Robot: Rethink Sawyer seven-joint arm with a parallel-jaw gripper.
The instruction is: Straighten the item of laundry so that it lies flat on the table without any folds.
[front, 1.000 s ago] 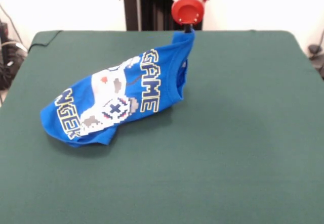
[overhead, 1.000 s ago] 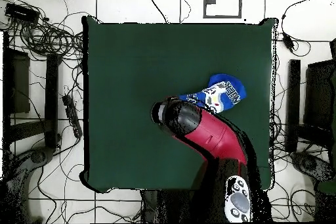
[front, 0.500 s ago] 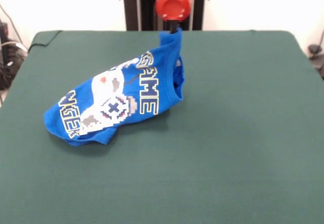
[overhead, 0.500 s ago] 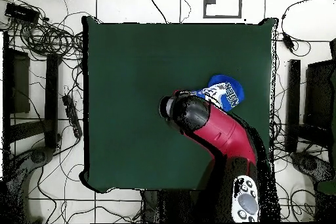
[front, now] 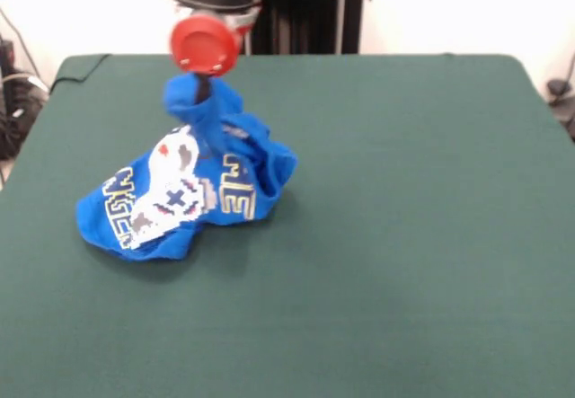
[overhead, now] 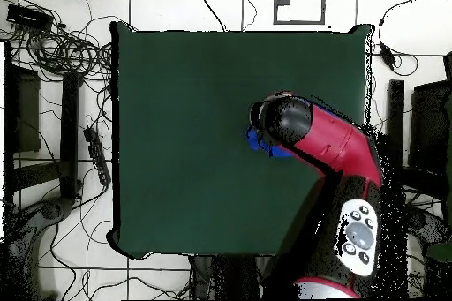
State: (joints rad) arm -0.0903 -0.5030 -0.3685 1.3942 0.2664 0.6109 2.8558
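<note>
The bright blue T-shirt [front: 193,191] lies crumpled on the dark green table [front: 404,236], left of centre in the front view, with its white controller print and lettering bunched up. My gripper [front: 199,88] comes down from above and is shut on an edge of the shirt, holding that part lifted above the heap. In the overhead view the red arm [overhead: 331,143] covers most of the shirt; only a small blue piece [overhead: 257,140] shows at its tip.
Cables and black stands lie on the floor around the table in the overhead view [overhead: 62,50]. The robot's black pedestal [front: 305,7] stands at the table's far edge.
My gripper has moved left in the front view, dragging the held shirt edge over the shirt. The shirt has bunched up and the lettering is now partly folded under.
</note>
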